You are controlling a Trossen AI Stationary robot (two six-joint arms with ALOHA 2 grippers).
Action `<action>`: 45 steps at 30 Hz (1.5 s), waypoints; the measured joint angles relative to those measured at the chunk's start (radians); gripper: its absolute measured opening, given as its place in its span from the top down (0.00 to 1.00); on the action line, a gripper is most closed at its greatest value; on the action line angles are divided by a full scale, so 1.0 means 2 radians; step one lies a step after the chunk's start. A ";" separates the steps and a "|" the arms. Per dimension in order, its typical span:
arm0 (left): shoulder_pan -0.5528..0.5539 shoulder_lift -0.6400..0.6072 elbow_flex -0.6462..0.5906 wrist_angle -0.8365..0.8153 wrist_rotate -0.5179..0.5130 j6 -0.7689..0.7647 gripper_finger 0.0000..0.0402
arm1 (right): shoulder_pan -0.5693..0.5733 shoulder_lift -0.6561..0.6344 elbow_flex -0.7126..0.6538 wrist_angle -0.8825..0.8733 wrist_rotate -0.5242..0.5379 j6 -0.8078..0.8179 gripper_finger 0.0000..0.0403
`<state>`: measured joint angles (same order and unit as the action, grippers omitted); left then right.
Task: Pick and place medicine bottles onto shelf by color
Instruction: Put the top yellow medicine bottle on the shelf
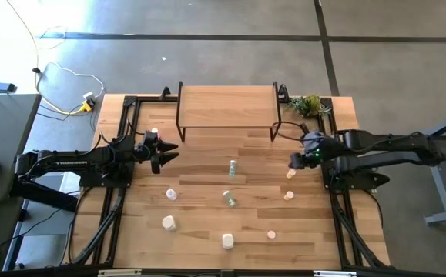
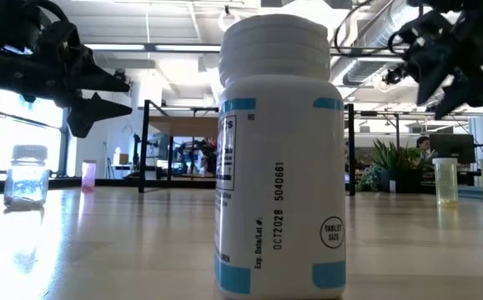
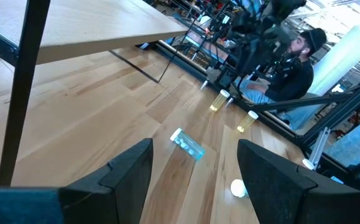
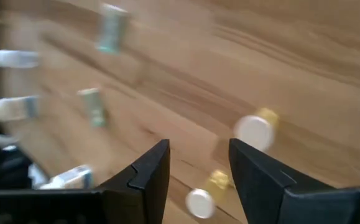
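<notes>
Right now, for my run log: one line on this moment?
left gripper: open, empty | right gripper: open, above yellow bottle | shelf: bare | bottles on table

Even daylight overhead, backlit glare at counter level, motion blur at the right wrist.

From above, the counter (image 1: pixel 207 208) is lit evenly and softly, and the shelf (image 1: pixel 226 105) lays only a faint shadow. At counter level, bright windows and ceiling lights far behind leave both arms as dark silhouettes; a white bottle (image 2: pixel 281 158) close to the lens is sharp, its label readable, while a clear bottle (image 2: pixel 27 173) on the left glows and the wood shines with pale glare. The left wrist view is crisp, with the far right washed out. The right wrist view is smeared throughout, with a yellow bottle (image 4: pixel 255 129) soft-edged.
</notes>
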<state>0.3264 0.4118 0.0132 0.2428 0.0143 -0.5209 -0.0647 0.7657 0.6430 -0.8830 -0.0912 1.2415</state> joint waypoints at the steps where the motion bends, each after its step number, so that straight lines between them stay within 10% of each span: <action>1: 0.000 0.000 0.000 0.000 0.000 0.000 0.44 | 0.000 0.007 0.000 -0.008 0.000 0.009 0.62; 45: 0.000 0.000 0.000 -0.008 0.000 0.000 0.44 | 0.000 0.190 0.000 -0.001 0.008 0.058 0.62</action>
<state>0.3264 0.4122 0.0132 0.2276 0.0140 -0.5205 -0.0646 1.1454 0.6422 -0.8857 -0.0752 1.3567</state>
